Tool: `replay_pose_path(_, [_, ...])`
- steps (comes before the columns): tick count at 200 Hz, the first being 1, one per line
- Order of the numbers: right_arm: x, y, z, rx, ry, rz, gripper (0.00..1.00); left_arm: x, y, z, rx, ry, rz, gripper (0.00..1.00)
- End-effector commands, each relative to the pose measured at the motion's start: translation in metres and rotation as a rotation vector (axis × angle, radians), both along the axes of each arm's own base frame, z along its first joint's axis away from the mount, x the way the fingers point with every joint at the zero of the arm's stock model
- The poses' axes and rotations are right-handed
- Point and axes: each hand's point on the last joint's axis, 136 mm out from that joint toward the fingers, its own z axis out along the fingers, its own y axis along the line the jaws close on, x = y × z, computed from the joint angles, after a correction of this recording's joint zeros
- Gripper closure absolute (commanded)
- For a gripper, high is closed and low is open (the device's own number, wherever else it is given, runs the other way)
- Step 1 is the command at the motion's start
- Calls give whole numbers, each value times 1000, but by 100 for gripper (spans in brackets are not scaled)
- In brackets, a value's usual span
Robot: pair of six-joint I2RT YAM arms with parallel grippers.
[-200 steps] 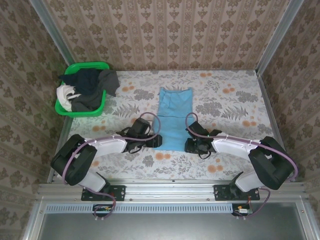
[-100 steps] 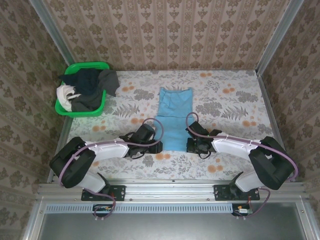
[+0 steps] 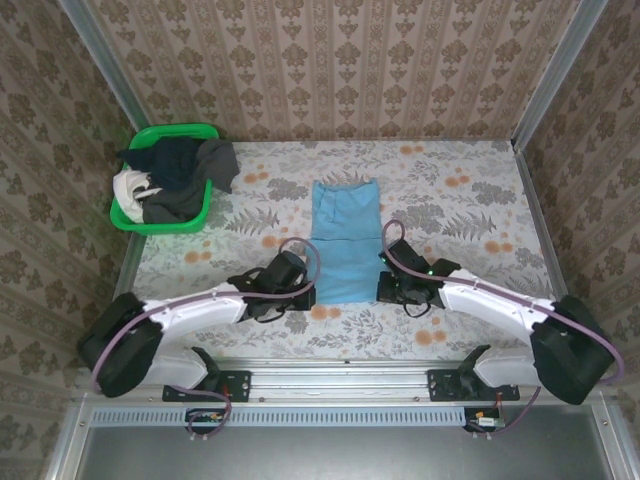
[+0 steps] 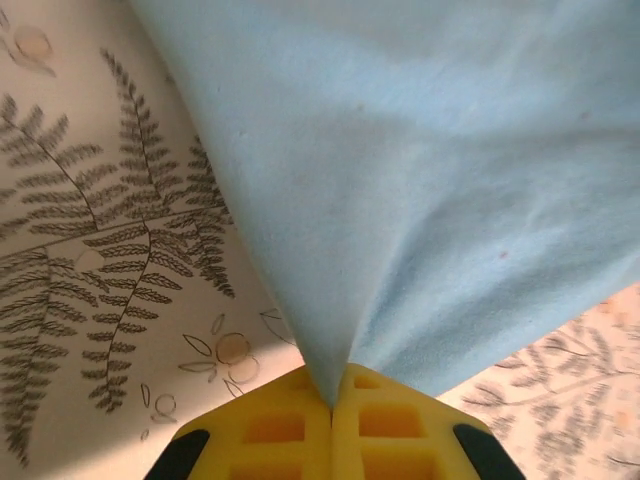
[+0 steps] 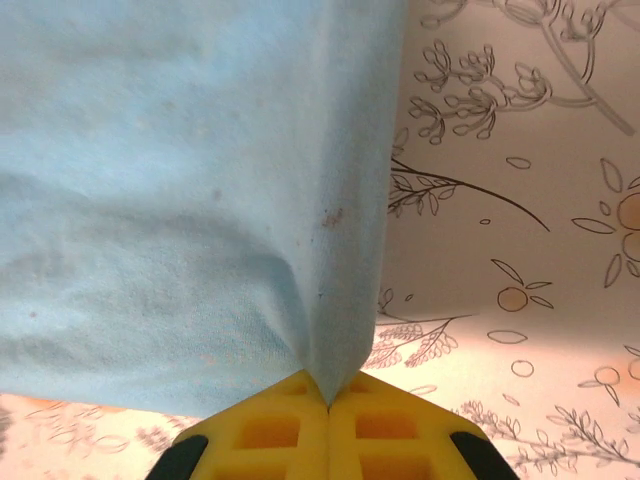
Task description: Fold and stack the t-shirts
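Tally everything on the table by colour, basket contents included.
Green plastic basket: 1
Light blue cloth t-shirt, two corners lifted: 1
Black cloth garment, in the basket: 1
Dark grey cloth garment, draped over the basket's rim: 1
White cloth garment, in the basket: 1
Total: 5, though the heap may hide more.

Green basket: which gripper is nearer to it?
Left. The left gripper pinches the blue t-shirt at its near left corner; the right gripper pinches the near right corner.
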Motion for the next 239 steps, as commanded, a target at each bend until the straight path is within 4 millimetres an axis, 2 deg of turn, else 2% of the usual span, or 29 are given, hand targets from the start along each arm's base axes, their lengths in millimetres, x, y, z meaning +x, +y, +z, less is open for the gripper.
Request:
replay_pose_path(1, [-5,-11,23,-36,-15,-4,100,2,7,33,11,-68,-4,100])
replay_pose_path(21, [0,-9,41,-16,-32,-6,100,12,5,51,-1,-111,0,100])
replay_pose_path(33, [11,-8,54,-2,-54,-14,100,24,0,59,-3,-129,-12,100])
replay_pose_path(53, [41,-7,80,17,-106,-19,100,52,-10,77,-13,-147,-26,100])
replay_pose_path(81, [92,-8,103,19,-149,-26,100,105,-19,98,-54,-176,-21,100])
replay_pose_path(83, [96,-7,98,13,-133,-24,100,109,-19,99,-56,-174,-17,100])
replay_pose_path(98, [127,-7,95,18,-117,-23,100,138,-22,104,-71,-180,-16,100])
replay_pose_path(109, [148,-5,91,29,-101,-14,100,158,-26,100,-82,-155,-19,100])
replay_pose_path(145, [210,-8,75,46,-62,-24,100,218,-34,78,-146,-69,-21,100])
replay_pose_path(163, [235,-10,67,63,-46,-27,100,240,-35,67,-147,-51,-9,99])
replay_pose_path(167, [239,-10,64,63,-40,-28,100,243,-36,64,-144,-44,-8,99])
replay_pose_path(172, [245,-11,61,67,-34,-32,100,255,-24,62,-147,-38,21,98])
replay_pose_path(186, [260,-10,55,88,-30,-35,100,270,-21,54,-154,-28,39,95])
replay_pose_path(226, [294,-11,42,124,-29,-45,98,303,-12,41,-172,-16,79,92])
replay_pose_path(239, [302,-12,38,120,-25,-50,93,310,-14,38,-177,-4,71,82])
